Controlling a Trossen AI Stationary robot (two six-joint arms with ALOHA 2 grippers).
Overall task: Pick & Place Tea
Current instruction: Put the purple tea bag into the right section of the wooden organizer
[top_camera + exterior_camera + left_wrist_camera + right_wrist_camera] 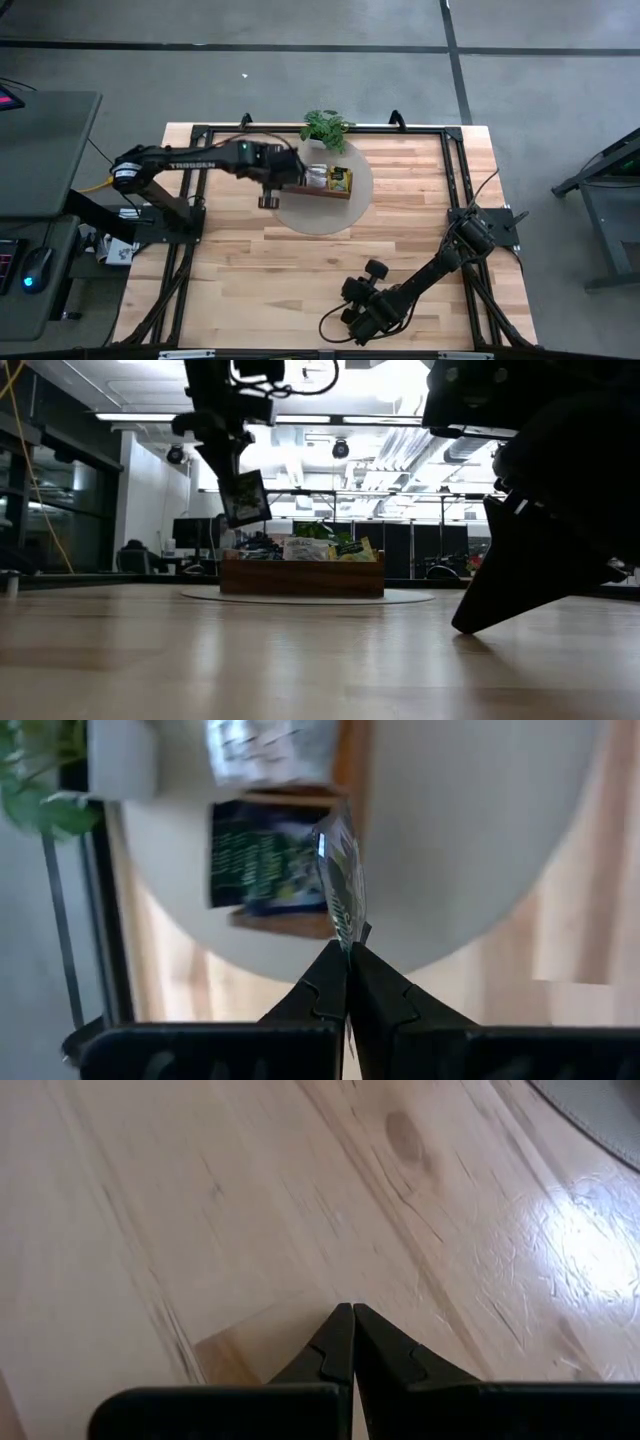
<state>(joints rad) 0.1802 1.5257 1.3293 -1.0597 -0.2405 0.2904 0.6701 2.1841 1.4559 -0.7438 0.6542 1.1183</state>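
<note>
My left gripper (228, 460) hangs high over the left end of the brown wooden tray (300, 578) and is shut on a dark tea sachet (245, 498). In the left wrist view the sachet (343, 880) shows edge-on ahead of the shut fingers. The tray (325, 190) rests on a round grey mat (355, 205) and holds more tea: a dark sachet (265, 855), a white one (270, 750) and a yellow-green one (340, 180). My right gripper (352, 1312) is shut, low over bare wood near the table's front edge (352, 312). My left gripper pinches the sachet's upper edge (236, 478) between its two fingertips, which come steeply from above. The sachet hangs below them, tilted, clear of the tray and mat. My right gripper's shut tips (462, 626) are at the tabletop; I cannot tell whether they touch it.
A small green potted plant (326, 127) stands just behind the tray at the table's far edge. Black frame rails (455, 180) run along the table's sides. Open wood (300, 270) lies between the mat and my right arm.
</note>
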